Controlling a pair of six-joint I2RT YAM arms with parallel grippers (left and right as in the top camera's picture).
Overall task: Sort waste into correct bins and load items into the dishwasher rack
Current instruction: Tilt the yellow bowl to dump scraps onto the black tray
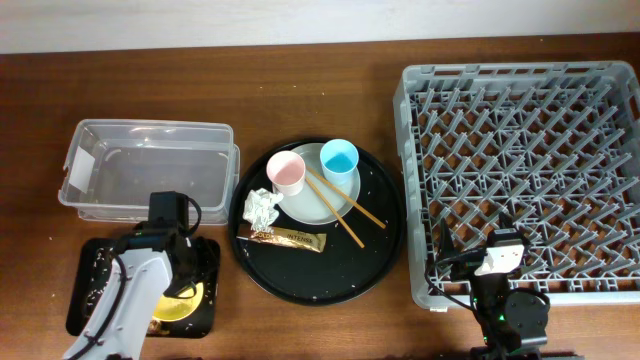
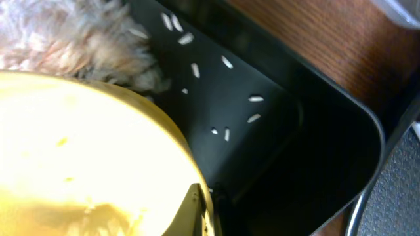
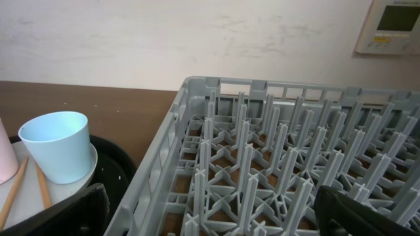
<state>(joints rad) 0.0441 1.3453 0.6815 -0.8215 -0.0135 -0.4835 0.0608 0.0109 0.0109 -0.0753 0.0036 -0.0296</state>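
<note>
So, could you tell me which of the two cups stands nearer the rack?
The blue cup, at the edge of the plate facing the rack; the pink cup stands beside it, farther from the rack.

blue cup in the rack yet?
No, the blue cup stands on the plate, outside the rack.

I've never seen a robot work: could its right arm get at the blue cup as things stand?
Probably yes. The open right gripper sits at the rack corner; the blue cup stands upright just to its left, the rack's side wall in between.
</note>
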